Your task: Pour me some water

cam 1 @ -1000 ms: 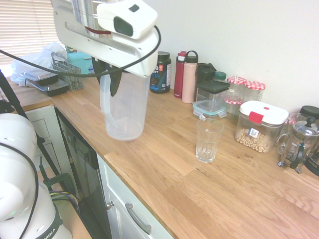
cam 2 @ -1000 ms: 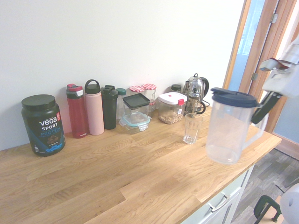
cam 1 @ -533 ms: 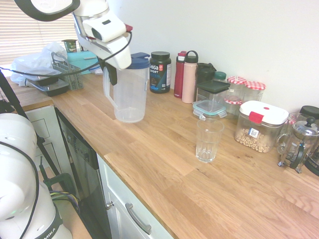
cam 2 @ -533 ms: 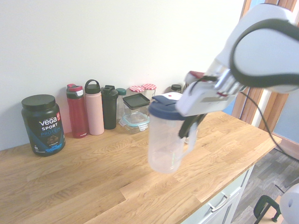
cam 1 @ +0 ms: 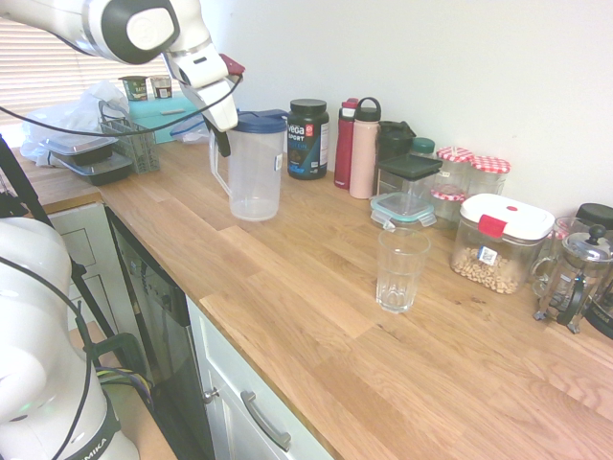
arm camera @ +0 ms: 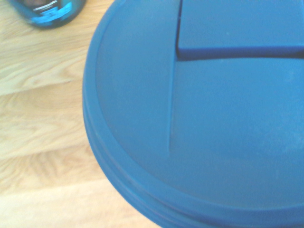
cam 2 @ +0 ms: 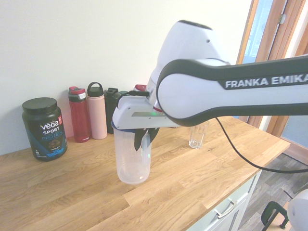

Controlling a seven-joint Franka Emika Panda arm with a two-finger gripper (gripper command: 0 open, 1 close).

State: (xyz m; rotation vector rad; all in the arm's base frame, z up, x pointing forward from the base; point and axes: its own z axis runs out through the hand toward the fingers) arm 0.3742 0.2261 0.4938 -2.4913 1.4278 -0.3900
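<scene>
The drinking glass stands upright near the front of the wooden bench, at about 4 o'clock from the pitcher and well apart from it. The clear pitcher with its blue lid sits upright on or just above the bench; contact under its base cannot be told. The gripper has its jaws pinching the pitcher's handle at the pitcher's 9 o'clock side. Behind it, along the wall, stand a black protein tub, a red bottle, a pink bottle, and a lidded container. Farther toward 3 o'clock sit a white-lidded canister and a French press.
</scene>
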